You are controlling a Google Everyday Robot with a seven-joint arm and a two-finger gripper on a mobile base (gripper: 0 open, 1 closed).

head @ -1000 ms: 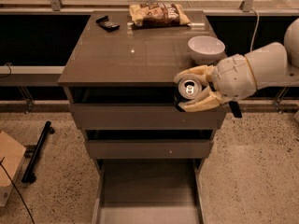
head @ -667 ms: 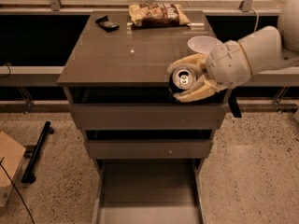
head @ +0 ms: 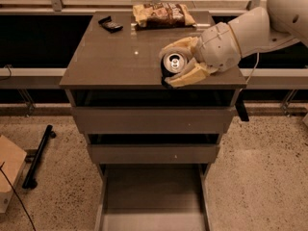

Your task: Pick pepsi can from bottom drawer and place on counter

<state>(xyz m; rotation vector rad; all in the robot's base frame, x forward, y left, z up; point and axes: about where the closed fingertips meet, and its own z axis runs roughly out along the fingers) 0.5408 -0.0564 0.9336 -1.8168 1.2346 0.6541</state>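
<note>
Gripper (head: 177, 66) clamped on the pepsi can (head: 173, 61) at the counter's (head: 115, 57) front right edge; whether the can touches the surface cannot be told. Bottom drawer (head: 151, 196) pulled out. Snack bag (head: 162, 14) at counter rear.

arm (head: 260, 25): extends in from right (wrist bent) | pincer (head: 167, 69): mid-view, clamped on pepsi can (head: 173, 61)
</note>
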